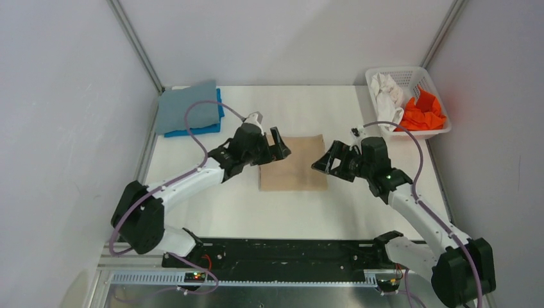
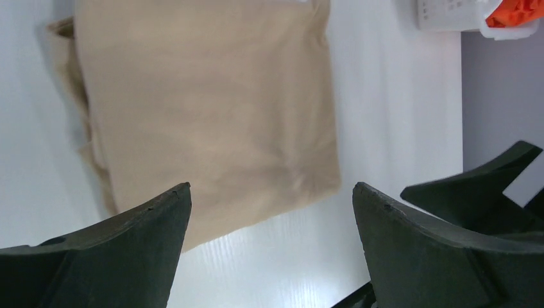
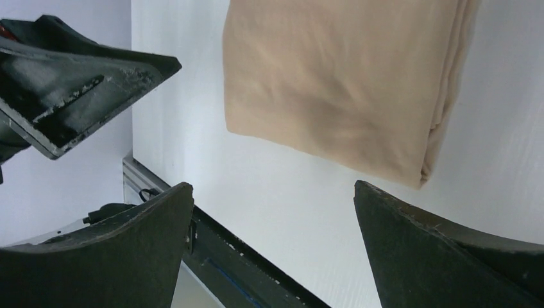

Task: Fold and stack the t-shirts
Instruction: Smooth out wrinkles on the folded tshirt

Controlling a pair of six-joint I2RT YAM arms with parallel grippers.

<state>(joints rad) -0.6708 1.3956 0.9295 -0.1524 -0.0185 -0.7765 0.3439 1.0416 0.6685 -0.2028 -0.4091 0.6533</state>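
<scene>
A folded tan t-shirt (image 1: 294, 164) lies flat in the middle of the table, also filling the upper part of the left wrist view (image 2: 205, 109) and the right wrist view (image 3: 340, 83). My left gripper (image 1: 272, 145) hovers open at the shirt's left edge, nothing between its fingers (image 2: 128, 256). At the shirt's right edge my right gripper (image 1: 327, 160) also stands open and empty. A grey-blue t-shirt (image 1: 187, 106) lies folded on a bright blue one (image 1: 192, 131) at the back left. White (image 1: 387, 95) and orange (image 1: 425, 113) t-shirts sit crumpled in the basket.
The white lattice basket (image 1: 409, 74) stands at the back right corner, its edge also in the left wrist view (image 2: 449, 16). Grey walls close in both sides. A black rail (image 1: 282, 253) runs along the table's near edge between the arm bases.
</scene>
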